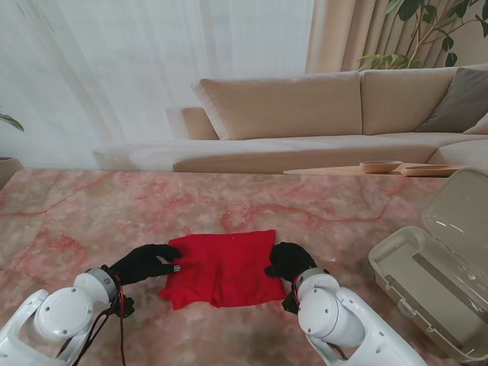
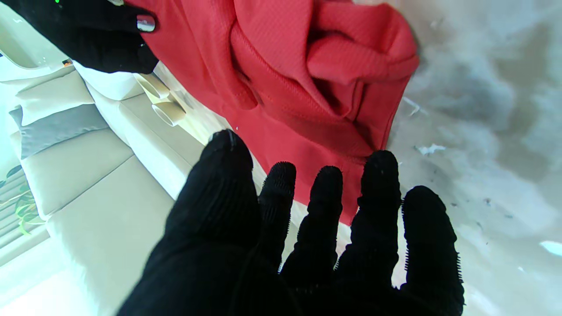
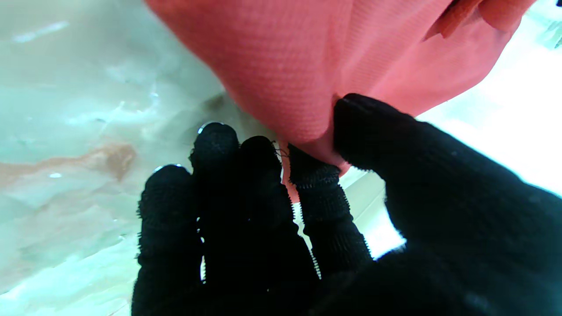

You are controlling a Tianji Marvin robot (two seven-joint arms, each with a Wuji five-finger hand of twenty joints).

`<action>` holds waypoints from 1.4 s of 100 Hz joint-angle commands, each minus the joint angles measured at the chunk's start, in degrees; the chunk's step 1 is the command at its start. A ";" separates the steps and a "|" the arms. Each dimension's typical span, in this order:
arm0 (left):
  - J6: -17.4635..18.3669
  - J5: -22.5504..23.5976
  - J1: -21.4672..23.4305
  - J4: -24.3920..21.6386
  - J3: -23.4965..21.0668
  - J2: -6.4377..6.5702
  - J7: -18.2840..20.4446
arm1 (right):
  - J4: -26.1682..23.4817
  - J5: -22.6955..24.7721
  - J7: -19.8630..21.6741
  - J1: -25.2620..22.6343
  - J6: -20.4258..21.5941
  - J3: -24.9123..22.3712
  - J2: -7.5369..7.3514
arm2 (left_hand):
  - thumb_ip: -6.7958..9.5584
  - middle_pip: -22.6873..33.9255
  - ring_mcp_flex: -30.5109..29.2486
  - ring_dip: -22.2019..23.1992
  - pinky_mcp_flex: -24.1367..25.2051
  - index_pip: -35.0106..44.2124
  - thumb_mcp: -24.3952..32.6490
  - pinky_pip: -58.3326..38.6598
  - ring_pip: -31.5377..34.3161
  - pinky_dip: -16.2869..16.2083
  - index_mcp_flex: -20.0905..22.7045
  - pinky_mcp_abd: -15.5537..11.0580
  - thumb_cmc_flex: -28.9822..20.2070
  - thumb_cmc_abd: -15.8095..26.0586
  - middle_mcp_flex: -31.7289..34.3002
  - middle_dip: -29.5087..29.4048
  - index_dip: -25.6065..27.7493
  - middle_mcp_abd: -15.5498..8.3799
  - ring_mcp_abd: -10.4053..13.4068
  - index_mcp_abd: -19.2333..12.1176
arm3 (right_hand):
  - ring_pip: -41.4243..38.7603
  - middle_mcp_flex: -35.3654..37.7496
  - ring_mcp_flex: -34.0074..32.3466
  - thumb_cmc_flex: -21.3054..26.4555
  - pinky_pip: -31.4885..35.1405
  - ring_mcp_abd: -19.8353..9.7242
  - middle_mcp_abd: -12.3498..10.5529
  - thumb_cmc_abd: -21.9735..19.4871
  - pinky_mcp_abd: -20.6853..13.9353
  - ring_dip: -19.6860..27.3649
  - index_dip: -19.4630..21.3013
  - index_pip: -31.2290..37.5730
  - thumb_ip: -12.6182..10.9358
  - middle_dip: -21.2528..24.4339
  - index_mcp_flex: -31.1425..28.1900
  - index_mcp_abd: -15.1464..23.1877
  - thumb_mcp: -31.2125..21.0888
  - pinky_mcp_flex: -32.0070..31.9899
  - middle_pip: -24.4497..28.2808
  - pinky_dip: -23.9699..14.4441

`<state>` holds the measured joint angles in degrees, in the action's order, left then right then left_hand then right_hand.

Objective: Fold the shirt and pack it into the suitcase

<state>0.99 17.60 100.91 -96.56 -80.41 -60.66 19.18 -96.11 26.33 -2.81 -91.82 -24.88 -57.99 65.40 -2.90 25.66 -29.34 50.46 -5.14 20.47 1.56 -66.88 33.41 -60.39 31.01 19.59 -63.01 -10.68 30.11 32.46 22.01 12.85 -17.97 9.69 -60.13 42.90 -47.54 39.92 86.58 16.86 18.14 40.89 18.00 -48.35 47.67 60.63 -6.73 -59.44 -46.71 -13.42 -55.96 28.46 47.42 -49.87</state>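
Observation:
The red shirt point(image 1: 223, 267) lies folded into a rough rectangle on the marble table point(image 1: 91, 213), in the middle and near me. At its left edge is my left hand point(image 1: 145, 263), in a black glove, fingers spread and pointing at the cloth. The left wrist view shows that hand point(image 2: 285, 237) open, with the shirt point(image 2: 285, 66) bunched just past the fingertips. My right hand point(image 1: 290, 261) rests on the shirt's right edge. In the right wrist view its thumb and forefinger point(image 3: 307, 228) pinch a fold of the shirt point(image 3: 285, 66). The beige suitcase point(image 1: 427, 286) stands open at the right.
The suitcase lid point(image 1: 461, 210) leans back toward the far right. Beyond the table's far edge stand a beige sofa point(image 1: 305, 114) and a low wooden table with a bowl point(image 1: 380, 165). Bare marble stretches left of and beyond the shirt.

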 commanded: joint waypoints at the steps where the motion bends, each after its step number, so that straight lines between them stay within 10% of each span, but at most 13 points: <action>1: -0.04 -0.33 0.12 1.17 0.79 0.19 0.92 | -0.49 -0.89 0.13 -0.57 0.30 -0.19 0.57 | 1.04 -0.93 1.77 -0.01 0.54 -0.59 -2.38 0.12 -0.89 -0.10 -0.15 0.95 -2.45 2.44 -0.77 -0.20 0.51 0.07 -1.32 -0.96 | -1.71 1.30 -2.51 1.23 3.36 -1.39 -0.70 0.39 -1.11 -1.54 2.20 4.78 -7.02 -1.74 -2.07 3.82 -6.38 0.94 1.58 -1.25; 71: 0.47 -3.84 -3.89 5.58 6.12 0.28 2.39 | -3.94 -5.56 -3.22 -3.19 5.59 -2.68 1.58 | 1.07 -0.72 2.00 0.07 0.73 -0.33 -2.36 0.01 -0.75 -0.15 -0.12 0.84 -2.67 2.48 -0.99 -0.07 0.67 0.04 -1.28 -0.82 | -2.38 3.64 -4.46 0.81 4.17 -1.39 -1.12 2.81 -1.03 -1.24 3.39 6.69 -14.30 -2.16 -3.75 4.46 -9.23 2.51 1.73 -0.51; 140: 1.64 -6.78 -8.27 9.13 11.89 -0.09 2.15 | -7.07 -5.34 -6.33 -3.00 10.84 -1.23 2.13 | 1.07 -0.61 2.25 0.01 0.92 -0.23 -2.35 0.02 -0.82 -0.13 -0.34 0.89 -2.72 2.59 -1.19 -0.04 0.64 0.00 -1.19 -0.84 | -2.31 4.53 -4.60 1.73 4.46 -0.99 -1.52 4.34 -1.13 -1.00 3.24 5.56 -14.18 -2.39 -4.98 4.55 -8.73 2.73 1.07 -0.42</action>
<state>2.76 11.18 92.36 -89.09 -69.68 -60.30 21.00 -102.56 21.15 -9.76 -94.80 -14.66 -59.68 67.09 -2.90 25.64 -29.93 52.92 -4.86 20.47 1.56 -69.56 35.97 -60.39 31.01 18.61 -63.01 -10.68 30.10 32.49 22.01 12.91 -17.88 9.69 -61.51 46.24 -50.46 38.59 87.94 16.62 17.93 45.65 17.96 -48.38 49.80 62.49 -15.02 -60.76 -49.47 -14.10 -58.10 30.77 48.00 -49.88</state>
